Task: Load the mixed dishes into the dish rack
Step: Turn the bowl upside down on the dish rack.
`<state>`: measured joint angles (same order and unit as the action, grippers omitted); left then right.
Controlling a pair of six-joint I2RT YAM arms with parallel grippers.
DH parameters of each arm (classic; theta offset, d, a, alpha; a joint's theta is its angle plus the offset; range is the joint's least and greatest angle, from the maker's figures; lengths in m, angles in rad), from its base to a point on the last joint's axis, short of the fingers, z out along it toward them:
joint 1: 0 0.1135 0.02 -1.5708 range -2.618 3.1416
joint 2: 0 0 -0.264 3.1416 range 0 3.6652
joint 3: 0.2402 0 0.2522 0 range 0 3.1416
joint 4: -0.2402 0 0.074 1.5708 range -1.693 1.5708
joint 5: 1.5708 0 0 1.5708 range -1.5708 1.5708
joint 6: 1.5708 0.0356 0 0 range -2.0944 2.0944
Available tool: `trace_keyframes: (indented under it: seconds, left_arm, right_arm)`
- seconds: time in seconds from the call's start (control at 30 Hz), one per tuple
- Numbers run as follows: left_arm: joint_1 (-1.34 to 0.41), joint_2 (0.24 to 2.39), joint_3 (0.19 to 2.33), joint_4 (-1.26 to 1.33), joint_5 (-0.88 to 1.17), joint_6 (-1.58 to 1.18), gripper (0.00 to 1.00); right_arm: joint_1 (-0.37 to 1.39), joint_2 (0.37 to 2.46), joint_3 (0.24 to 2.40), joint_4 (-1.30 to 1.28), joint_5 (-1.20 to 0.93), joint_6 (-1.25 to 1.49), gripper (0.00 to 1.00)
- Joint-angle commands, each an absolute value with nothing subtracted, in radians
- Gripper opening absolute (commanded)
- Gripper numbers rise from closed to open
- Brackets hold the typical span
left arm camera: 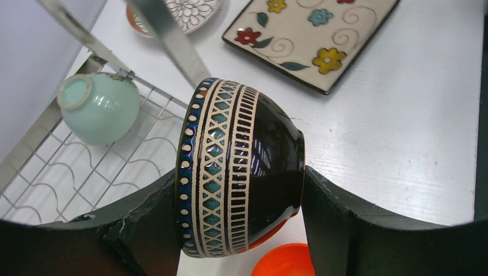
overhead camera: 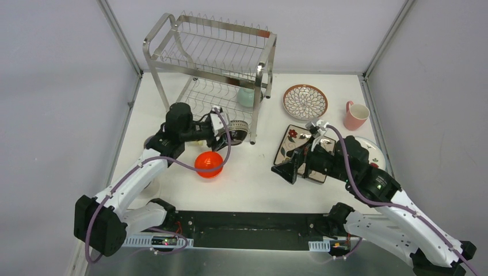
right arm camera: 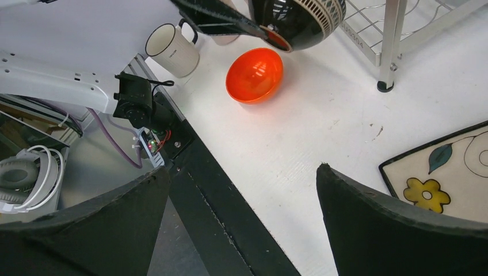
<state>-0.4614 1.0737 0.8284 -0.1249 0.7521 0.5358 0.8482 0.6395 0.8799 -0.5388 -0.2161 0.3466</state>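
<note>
My left gripper is shut on a black bowl with cream and teal bands. It holds the bowl on its side, off the table, by the front right post of the steel dish rack. A mint bowl lies on the rack's lower shelf. An orange bowl sits on the table below the left gripper. My right gripper is open and empty, high above the table near the square floral plate.
A brown-rimmed petal plate and a pink mug sit at the back right. A white red-marked plate is partly under my right arm. A white mug stands near the left arm. The rack post stands close to the held bowl.
</note>
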Motion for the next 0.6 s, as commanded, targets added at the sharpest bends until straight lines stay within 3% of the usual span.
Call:
trace_keyframes:
  seconds: [0.0,0.37,0.57]
  left_arm:
    - [-0.39,1.093,0.811,0.14,0.75,0.302,0.2]
    - [-0.254,1.234,0.804,0.384,0.725,-0.074,0.2]
    - [-0.225,1.295,0.849,0.363,0.673,-0.194,0.2]
  right_arm:
    - [0.846,0.596,0.885,-0.541,-0.18,0.361,1.0]
    - [0.845,0.547,0.903,-0.584,-0.166,0.362,1.0]
    - [0.845,0.528,0.903,-0.591,-0.161,0.366,1.0]
